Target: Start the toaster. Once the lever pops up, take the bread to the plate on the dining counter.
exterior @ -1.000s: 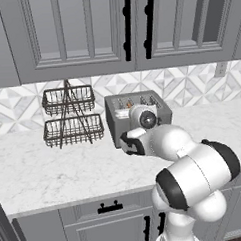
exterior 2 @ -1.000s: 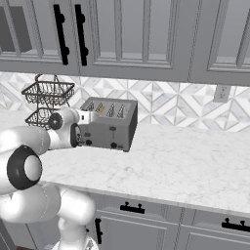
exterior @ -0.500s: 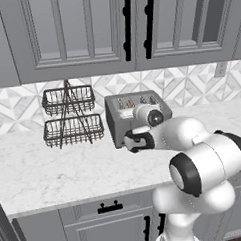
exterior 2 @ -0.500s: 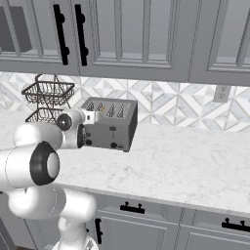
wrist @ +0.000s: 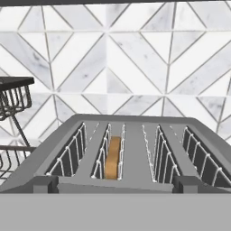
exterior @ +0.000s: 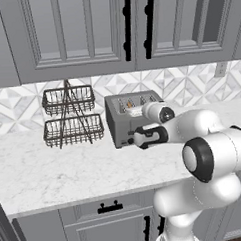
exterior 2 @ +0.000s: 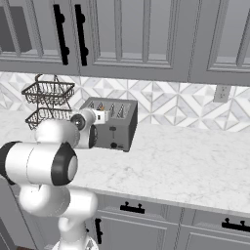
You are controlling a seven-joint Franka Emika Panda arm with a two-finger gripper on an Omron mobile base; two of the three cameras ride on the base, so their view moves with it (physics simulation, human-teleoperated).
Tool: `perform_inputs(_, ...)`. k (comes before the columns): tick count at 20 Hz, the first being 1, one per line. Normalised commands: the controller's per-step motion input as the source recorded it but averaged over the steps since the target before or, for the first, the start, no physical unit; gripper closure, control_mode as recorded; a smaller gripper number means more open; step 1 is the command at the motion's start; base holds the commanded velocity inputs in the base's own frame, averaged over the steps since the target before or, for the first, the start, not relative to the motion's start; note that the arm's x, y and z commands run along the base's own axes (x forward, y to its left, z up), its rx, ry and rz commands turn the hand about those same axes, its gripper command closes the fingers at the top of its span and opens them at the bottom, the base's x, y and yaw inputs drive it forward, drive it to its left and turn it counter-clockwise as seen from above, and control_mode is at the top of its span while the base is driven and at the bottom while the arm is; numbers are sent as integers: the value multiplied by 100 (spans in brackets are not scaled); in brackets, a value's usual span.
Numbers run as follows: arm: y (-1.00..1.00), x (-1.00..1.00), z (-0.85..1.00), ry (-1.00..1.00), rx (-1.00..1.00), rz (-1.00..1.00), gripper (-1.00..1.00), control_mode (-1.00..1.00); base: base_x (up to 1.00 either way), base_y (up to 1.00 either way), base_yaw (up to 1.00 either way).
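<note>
Tool (exterior: 135, 140) spread wide, empty, right at the front face of the toaster (exterior: 123, 123), which stands toward the back edge of the counter (exterior: 55, 171). Bread (wrist: 113, 157) seated low in the second slot from the left. Best to find the lever and press straight down.

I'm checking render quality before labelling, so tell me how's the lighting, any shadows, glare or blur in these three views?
Left base view: flat, even light, a soft shadow under the toaster, no glare. Right base view: equally even, sharp throughout, the arm's white shells bright but not blown out. Hand view: crisp on the bread in its slot and on the tiles behind, no blur.
</note>
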Motion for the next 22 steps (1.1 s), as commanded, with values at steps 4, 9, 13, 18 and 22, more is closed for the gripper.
perform_inputs(4,0,13,0,0,0,1,-100,-100,0,0,0)
perform_inputs(9,-1,0,-1,0,1,0,-100,-100,0,0,0)
perform_inputs(13,0,1,-4,0,1,0,-100,-100,0,0,0)
perform_inputs(18,0,11,0,1,2,0,-100,-100,0,0,0)
perform_inputs(22,0,0,0,3,3,0,-100,-100,0,0,0)
